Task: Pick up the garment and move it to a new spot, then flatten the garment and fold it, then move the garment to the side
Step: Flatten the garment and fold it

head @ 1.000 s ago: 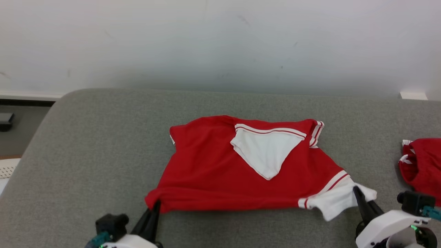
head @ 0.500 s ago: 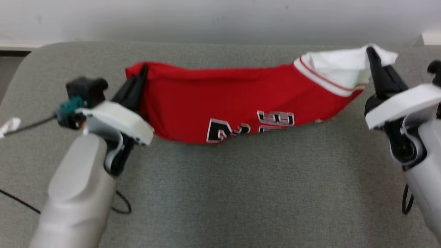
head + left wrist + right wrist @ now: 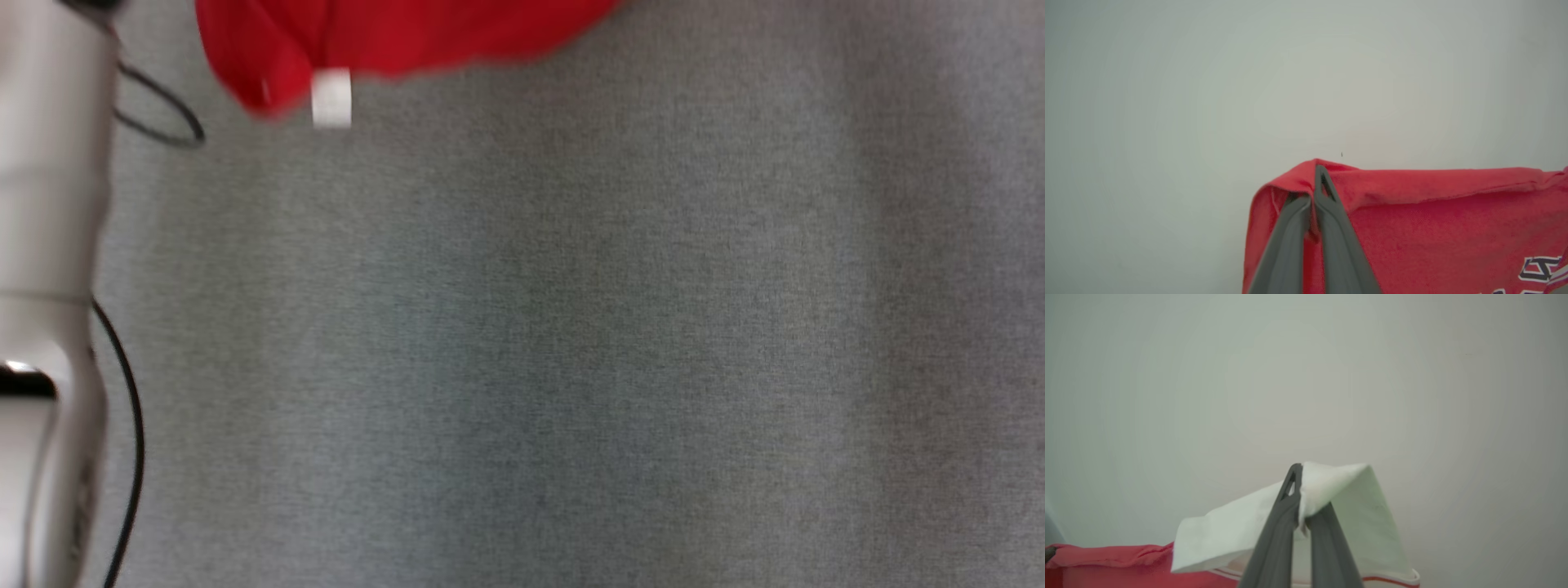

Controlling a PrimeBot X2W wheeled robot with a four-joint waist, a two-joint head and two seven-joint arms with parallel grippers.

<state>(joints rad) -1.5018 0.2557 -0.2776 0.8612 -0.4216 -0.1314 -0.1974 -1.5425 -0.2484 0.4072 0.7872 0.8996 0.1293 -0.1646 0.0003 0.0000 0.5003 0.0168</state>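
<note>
At nine o'clock in my head view, the pale forearm (image 3: 49,204) and its black cable (image 3: 131,425) run along the grey cushion (image 3: 571,327). Farther off, at eleven o'clock, the red garment (image 3: 392,33) shows blurred, a white tag (image 3: 331,98) at its edge. Through the wrist cameras I see my left gripper (image 3: 1316,179) pinched tight on a red corner of it and my right gripper (image 3: 1300,490) clamped on its white sleeve (image 3: 1347,498), with a pale wall (image 3: 1208,81) beyond.

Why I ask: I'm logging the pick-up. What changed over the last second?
The left tool and right tool raised the garment off the grey surface; it now hangs stretched between them. Unchanged: both shut, left on its red corner, right on the white sleeve.
</note>
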